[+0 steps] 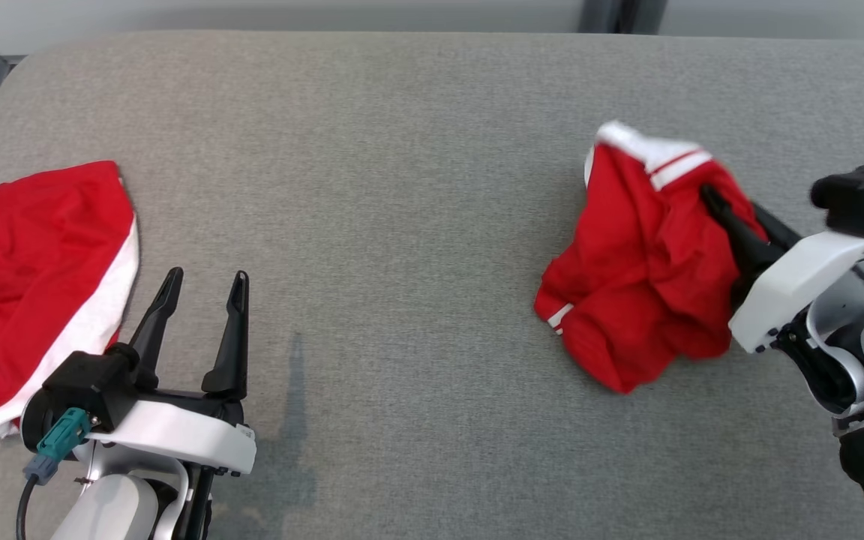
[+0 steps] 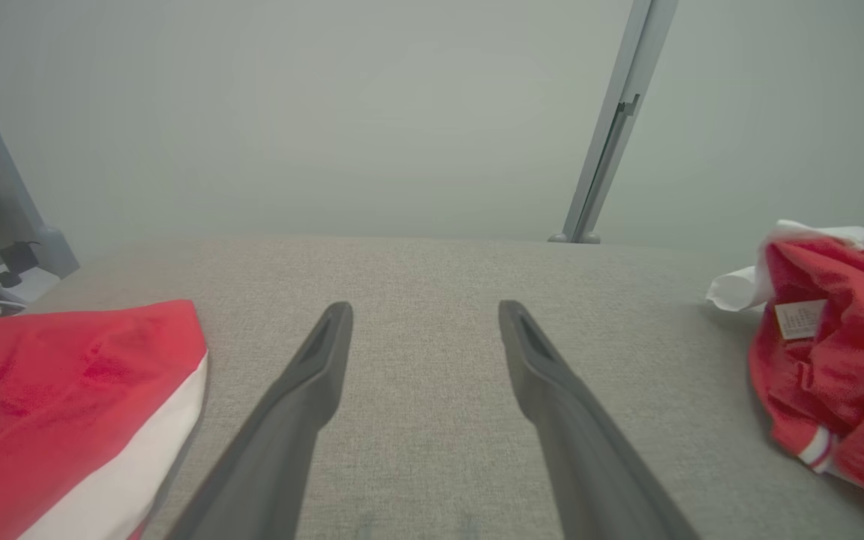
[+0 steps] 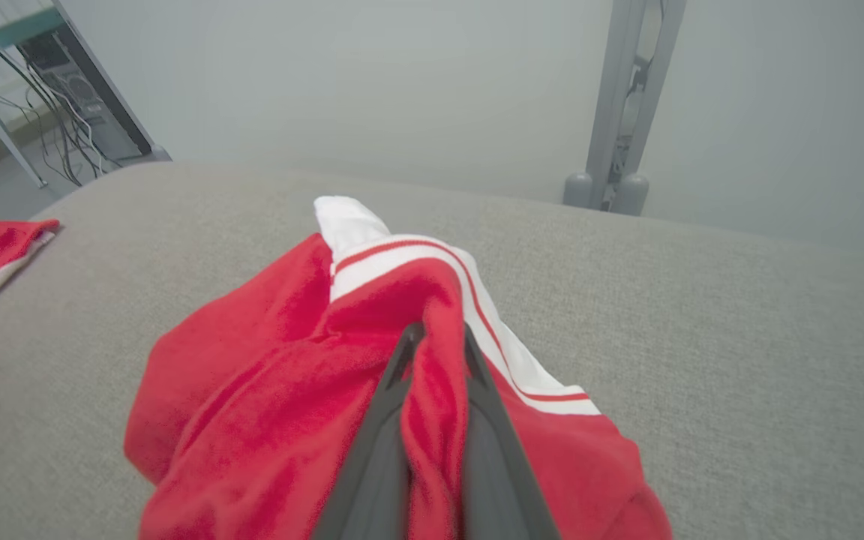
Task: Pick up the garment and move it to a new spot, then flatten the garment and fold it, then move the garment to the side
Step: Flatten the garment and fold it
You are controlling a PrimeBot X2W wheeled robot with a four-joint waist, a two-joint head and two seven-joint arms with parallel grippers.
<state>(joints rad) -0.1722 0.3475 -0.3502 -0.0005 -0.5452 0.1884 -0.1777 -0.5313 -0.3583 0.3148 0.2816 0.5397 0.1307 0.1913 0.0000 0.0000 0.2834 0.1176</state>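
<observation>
A crumpled red garment (image 1: 642, 270) with white striped trim lies bunched on the right side of the grey padded table (image 1: 402, 187). My right gripper (image 1: 706, 193) reaches into it from the right and is shut on a raised fold of the red cloth, which the right wrist view shows pinched between the two fingers (image 3: 436, 334). The garment (image 3: 267, 390) spreads left and below those fingers, and it appears at the right edge of the left wrist view (image 2: 829, 360). My left gripper (image 1: 207, 277) stands open over bare table at the lower left (image 2: 424, 311), holding nothing.
A second red cloth with a white band (image 1: 27, 255) lies at the table's left edge, just left of my left gripper (image 2: 64, 397). Grey metal posts (image 3: 619, 112) stand behind the table's far edge. Cables and equipment (image 3: 64, 90) sit beyond the far left corner.
</observation>
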